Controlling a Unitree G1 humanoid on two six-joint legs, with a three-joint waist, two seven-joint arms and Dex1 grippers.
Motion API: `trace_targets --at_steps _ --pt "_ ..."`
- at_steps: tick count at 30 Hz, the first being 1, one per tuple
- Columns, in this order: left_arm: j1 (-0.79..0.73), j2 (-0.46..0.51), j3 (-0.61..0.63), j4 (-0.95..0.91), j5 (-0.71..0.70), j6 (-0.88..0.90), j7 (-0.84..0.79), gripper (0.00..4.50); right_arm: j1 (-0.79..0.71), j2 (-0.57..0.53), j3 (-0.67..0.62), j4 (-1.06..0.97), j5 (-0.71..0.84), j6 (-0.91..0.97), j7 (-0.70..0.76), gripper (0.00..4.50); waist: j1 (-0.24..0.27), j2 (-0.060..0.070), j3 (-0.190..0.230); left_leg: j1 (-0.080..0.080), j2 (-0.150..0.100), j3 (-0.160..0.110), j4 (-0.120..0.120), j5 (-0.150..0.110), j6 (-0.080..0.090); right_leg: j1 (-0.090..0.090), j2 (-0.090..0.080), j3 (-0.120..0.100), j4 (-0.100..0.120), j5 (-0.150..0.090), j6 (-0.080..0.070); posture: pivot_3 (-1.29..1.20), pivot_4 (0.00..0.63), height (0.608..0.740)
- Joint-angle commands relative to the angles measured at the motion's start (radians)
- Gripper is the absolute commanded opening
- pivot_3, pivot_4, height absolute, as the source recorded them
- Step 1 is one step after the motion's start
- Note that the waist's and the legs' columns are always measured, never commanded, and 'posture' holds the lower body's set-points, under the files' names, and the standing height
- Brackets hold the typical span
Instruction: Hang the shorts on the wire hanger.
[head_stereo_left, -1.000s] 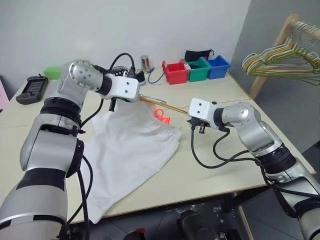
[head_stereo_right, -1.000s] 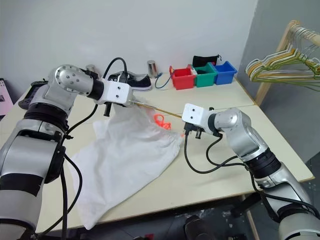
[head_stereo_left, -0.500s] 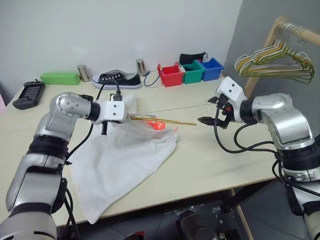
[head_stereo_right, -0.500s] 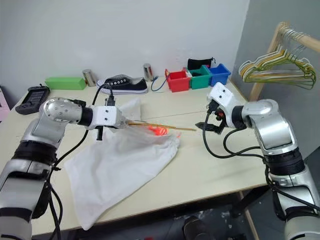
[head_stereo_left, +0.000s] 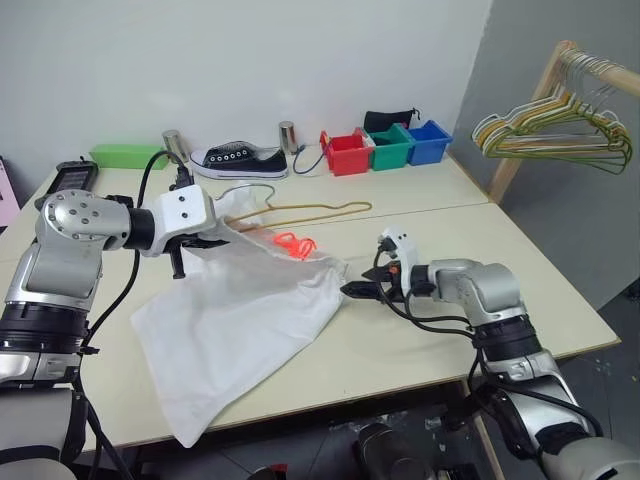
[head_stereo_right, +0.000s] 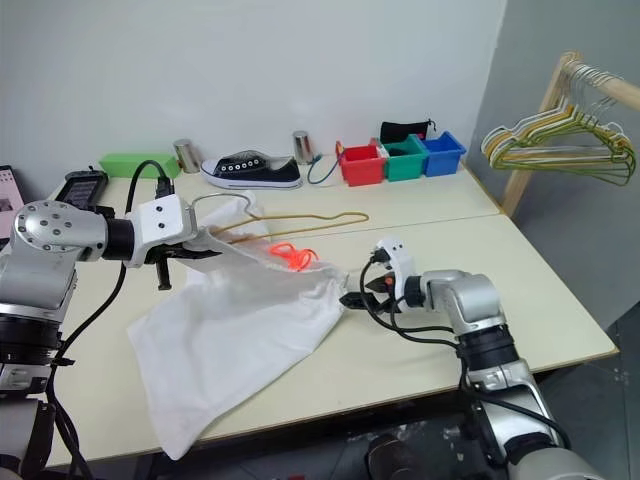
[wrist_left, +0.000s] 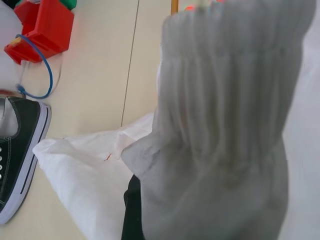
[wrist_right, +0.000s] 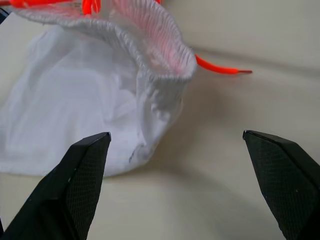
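Note:
The white shorts (head_stereo_left: 250, 320) lie spread on the table, their gathered waistband lifted at the left end. A neon orange drawstring (head_stereo_left: 290, 243) loops out of the waistband. My left gripper (head_stereo_left: 212, 228) is shut on one end of the wire hanger (head_stereo_left: 320, 210), which sticks out level above the table. In the left wrist view the waistband (wrist_left: 225, 100) drapes over my fingers. My right gripper (head_stereo_left: 360, 291) is open and low over the table, just right of the waistband's free corner (wrist_right: 160, 65), with nothing between its fingers (wrist_right: 85, 170).
A black shoe (head_stereo_left: 238, 160), two metal cans, a green box and red (head_stereo_left: 349, 151), green and blue bins line the table's back edge. A bunch of coloured hangers (head_stereo_left: 545, 135) hangs on a wooden rack at the right. A black handset lies at the far left.
My right gripper let go of the hanger's far end, opened wide and dropped to the table beside the waistband corner. My left gripper drew back to the left with the hanger. The camera view also shifted.

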Motion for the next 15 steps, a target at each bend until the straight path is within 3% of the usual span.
trace_targets --at_steps 1,3,6,15 --pt "0.0 0.02 0.035 -0.046 -0.019 0.008 0.022 0.0 -0.059 0.041 -0.052 0.051 0.044 -0.046 -0.029 4.49 0.003 0.0 0.0 0.0 0.0 0.0 0.0 0.0 0.0 0.0 0.0 0.0 0.0 0.0 0.0 -0.16 0.0 0.74" --pt "0.007 0.026 0.037 -0.047 -0.013 0.005 0.032 0.0 -0.065 0.051 -0.056 0.072 0.047 -0.064 -0.036 4.49 0.01 0.0 0.0 0.0 0.0 0.0 0.0 0.0 0.0 0.0 0.0 0.0 0.0 0.0 0.0 -0.15 0.0 0.74" --pt "0.02 0.038 0.045 -0.056 -0.017 0.007 0.036 0.0 -0.072 0.067 -0.071 0.096 0.065 -0.077 -0.047 3.98 0.021 0.0 0.0 0.0 0.0 0.0 0.0 0.0 0.0 0.0 0.0 0.0 0.0 0.0 0.0 -0.14 0.0 0.74" --pt "0.058 0.064 0.062 -0.097 -0.028 0.032 0.049 0.0 -0.082 0.067 -0.083 0.107 0.097 -0.093 -0.034 1.94 0.047 0.0 0.0 0.0 0.0 0.0 -0.001 0.0 0.0 -0.001 0.001 0.0 0.0 0.0 0.0 -0.11 0.003 0.74"
